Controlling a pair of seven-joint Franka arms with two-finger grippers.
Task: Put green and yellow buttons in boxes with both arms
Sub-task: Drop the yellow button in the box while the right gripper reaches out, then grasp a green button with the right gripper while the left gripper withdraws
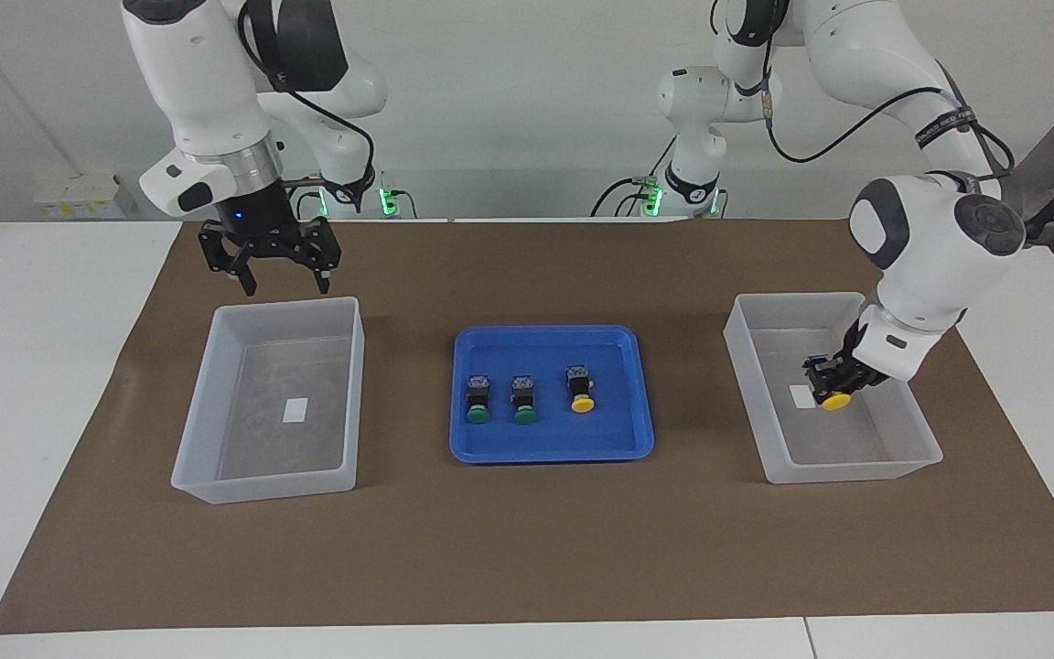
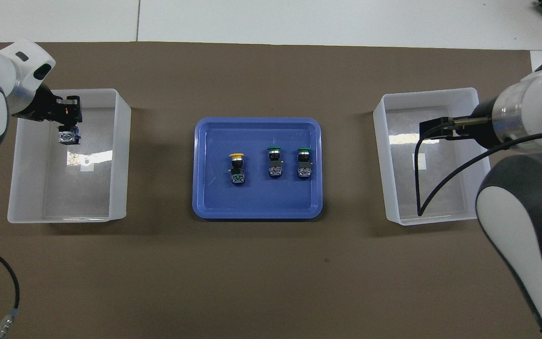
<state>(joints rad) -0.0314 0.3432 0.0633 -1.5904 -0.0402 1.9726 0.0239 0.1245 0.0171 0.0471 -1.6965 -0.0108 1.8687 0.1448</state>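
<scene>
Here the left gripper (image 1: 833, 380) is held above the box at the left arm's end of the table (image 1: 925, 448), fingers closed on a yellow button (image 1: 835, 400). The cap points away from the robots, and the grey-blue terminal end (image 2: 68, 136) shows beneath the gripper in the overhead view. The held button does not touch the box floor. The box's white label (image 1: 801, 395) lies just beside the gripper, toward the table centre.

The right gripper (image 1: 282, 279) hangs in the air over the box at the right arm's end of the table (image 1: 216, 476), fingers spread wide and holding nothing. A white label (image 1: 295, 410) lies on that box's floor, below the gripper and nearer the robots.

The blue tray (image 1: 490, 448) sits between the two boxes, well apart from both grippers. Three buttons lie in it in a row, caps pointing away from the robots. The second yellow button (image 1: 581, 389) is the one closest to the left gripper. A green button (image 1: 524, 401) lies in the middle, and another green button (image 1: 478, 401) lies closest to the right gripper.

The brown mat (image 1: 527, 549) covers the table under tray and boxes.
</scene>
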